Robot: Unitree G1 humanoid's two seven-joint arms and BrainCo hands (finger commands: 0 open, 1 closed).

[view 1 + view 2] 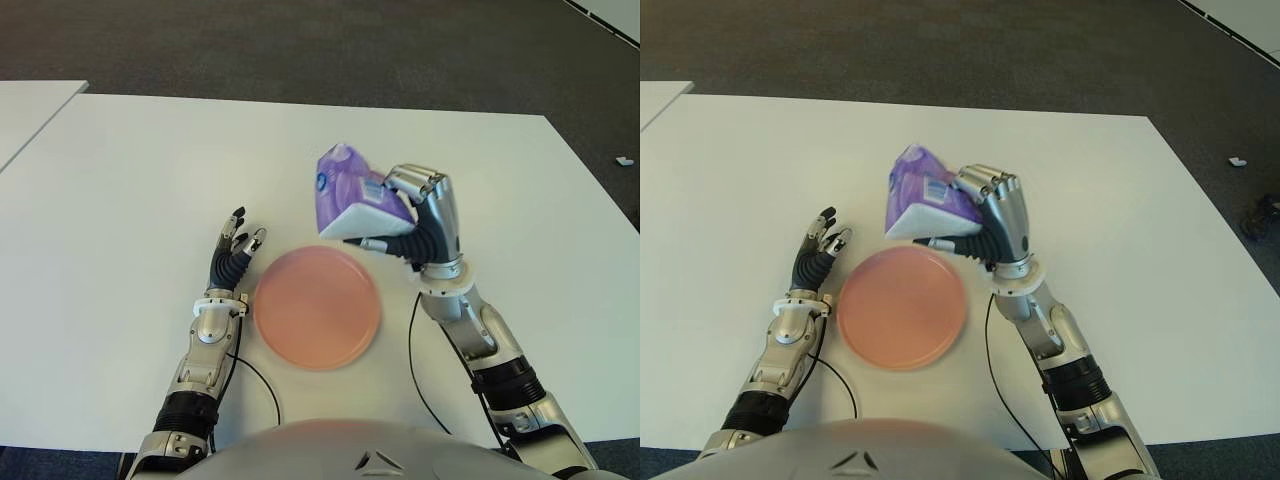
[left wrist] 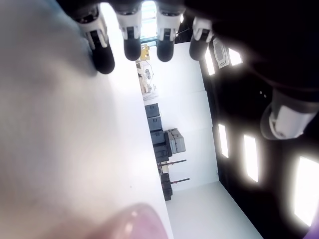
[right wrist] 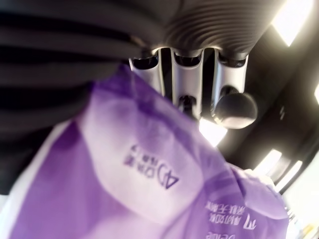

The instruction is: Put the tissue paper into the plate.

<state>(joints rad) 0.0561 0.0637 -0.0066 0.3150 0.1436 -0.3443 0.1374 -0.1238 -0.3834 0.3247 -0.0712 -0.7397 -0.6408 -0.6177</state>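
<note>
The right hand (image 1: 420,225) has its fingers (image 1: 415,183) curled around the purple tissue paper pack (image 1: 350,190), gripping it in the air, tilted, just beyond the far right rim of the pink plate (image 1: 316,306). The plate lies flat on the white bench (image 1: 130,180) with nothing in it. The left hand (image 1: 232,255) shows just left of the plate, its fingers (image 1: 238,222) relaxed and spread, holding nothing.

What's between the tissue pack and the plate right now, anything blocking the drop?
Nothing visible. The right hand holds the purple tissue pack raised just beyond the far rim of the pink plate, which is bare. The left hand shows open at the plate's left, off the path.
</note>
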